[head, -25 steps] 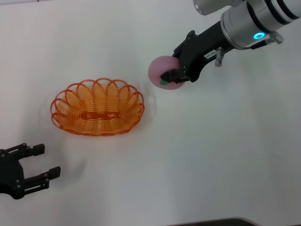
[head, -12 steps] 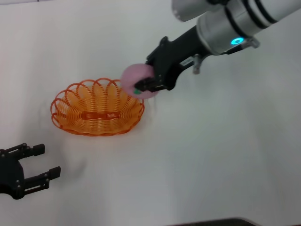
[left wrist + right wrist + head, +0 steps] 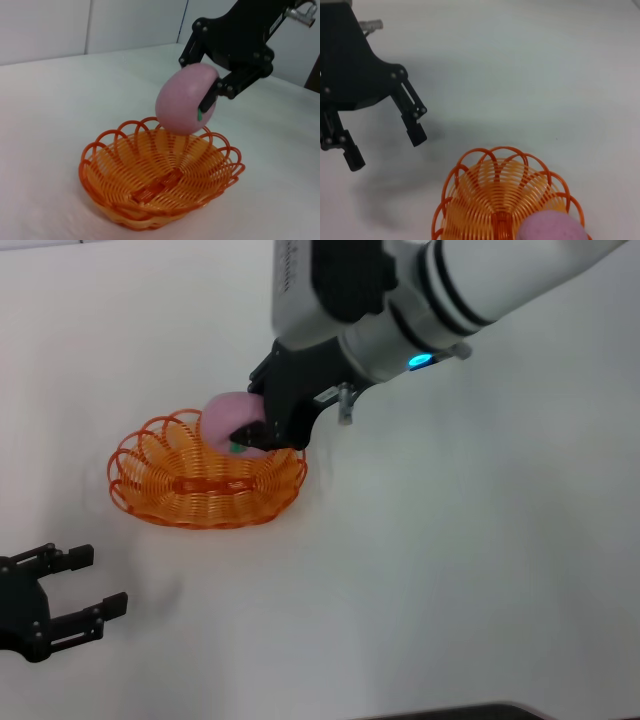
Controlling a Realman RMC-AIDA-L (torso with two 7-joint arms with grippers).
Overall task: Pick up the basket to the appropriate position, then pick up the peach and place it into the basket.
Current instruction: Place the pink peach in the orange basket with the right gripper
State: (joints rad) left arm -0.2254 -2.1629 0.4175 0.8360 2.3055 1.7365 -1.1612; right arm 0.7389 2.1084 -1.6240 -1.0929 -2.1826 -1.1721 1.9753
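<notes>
The orange wire basket [image 3: 200,510] sits on the white table at centre left. My right gripper [image 3: 247,432] is shut on the pink peach [image 3: 225,415] and holds it just above the basket's far right part. In the left wrist view the peach [image 3: 182,107] hangs over the basket's [image 3: 87,165] far rim, clamped by the right gripper [image 3: 206,75], with a green mark showing at the lower finger. The right wrist view shows the basket [image 3: 452,180] below and the peach [image 3: 550,227] at the edge. My left gripper [image 3: 100,580] is open and empty at the near left.
The white table [image 3: 450,570] is bare to the right of the basket and in front of it. The left gripper [image 3: 385,150] also shows in the right wrist view, a short way off from the basket.
My right arm has carried the peach leftward, from right of the basket to over the basket's right part. The basket and the left gripper have not moved.
</notes>
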